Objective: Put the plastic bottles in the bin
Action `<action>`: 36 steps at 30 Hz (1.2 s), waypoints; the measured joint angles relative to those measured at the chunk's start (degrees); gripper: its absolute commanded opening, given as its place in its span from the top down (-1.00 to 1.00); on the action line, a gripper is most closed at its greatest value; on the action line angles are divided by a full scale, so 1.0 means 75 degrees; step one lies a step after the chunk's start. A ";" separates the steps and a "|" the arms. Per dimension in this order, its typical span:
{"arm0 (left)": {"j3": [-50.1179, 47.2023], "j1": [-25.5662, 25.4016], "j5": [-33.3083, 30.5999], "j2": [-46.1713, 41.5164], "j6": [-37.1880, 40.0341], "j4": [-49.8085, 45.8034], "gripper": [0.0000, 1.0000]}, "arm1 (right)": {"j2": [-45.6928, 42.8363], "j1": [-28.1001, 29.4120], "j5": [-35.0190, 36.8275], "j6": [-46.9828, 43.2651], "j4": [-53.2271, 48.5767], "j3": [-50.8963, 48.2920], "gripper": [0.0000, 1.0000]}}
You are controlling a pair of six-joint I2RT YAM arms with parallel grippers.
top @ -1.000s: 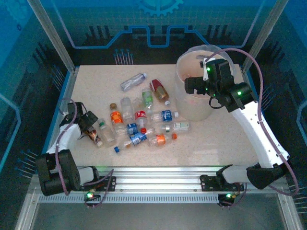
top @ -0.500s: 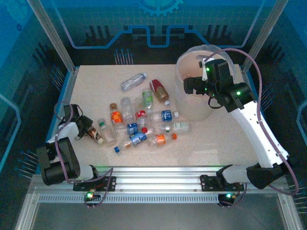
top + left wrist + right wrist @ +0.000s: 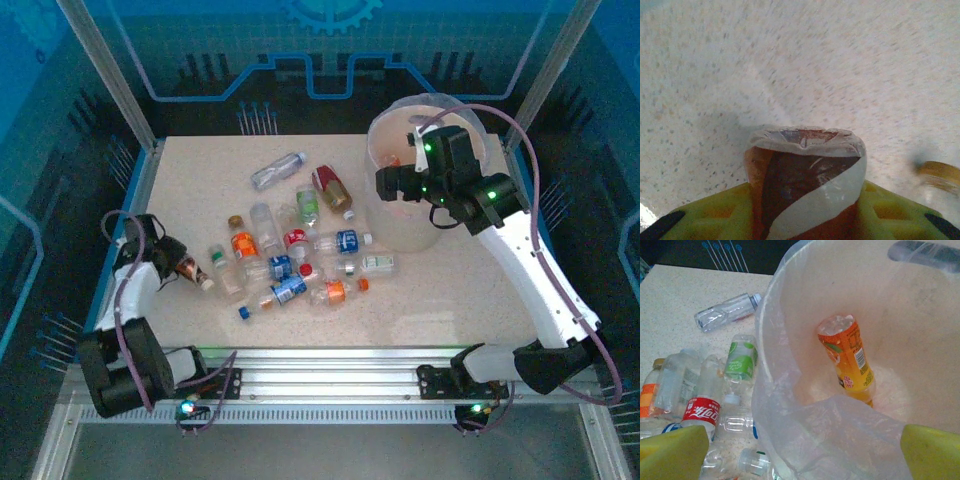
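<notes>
Though barely begun: one orange bottle (image 3: 847, 357) in bin (image 3: 395, 228) at 1 o'clock, maybe a dozen bottles (image 3: 290, 265) on worktop (image 3: 450, 300); left claw (image 3: 178, 266) clenched on brown bottle (image 3: 805, 175), right claw (image 3: 800, 452) released.

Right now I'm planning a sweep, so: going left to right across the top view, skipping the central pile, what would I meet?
First the left gripper holding the brown bottle → far clear bottle → red bottle → bin.
</notes>
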 measured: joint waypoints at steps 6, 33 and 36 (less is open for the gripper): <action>0.0318 0.0000 0.0277 -0.1072 0.0055 -0.0286 0.44 | -0.0003 0.0032 -0.0251 -0.0009 0.0119 -0.0096 -0.99; 0.2244 -0.4538 0.1944 -0.0309 -0.1795 0.2690 0.54 | 0.0274 0.1708 -0.3622 0.0172 0.2894 -0.1352 -1.00; 0.2422 -0.4832 0.2066 0.0023 -0.2101 0.3311 0.55 | 0.0866 0.1996 -0.3719 0.0178 0.3022 -0.1093 -0.94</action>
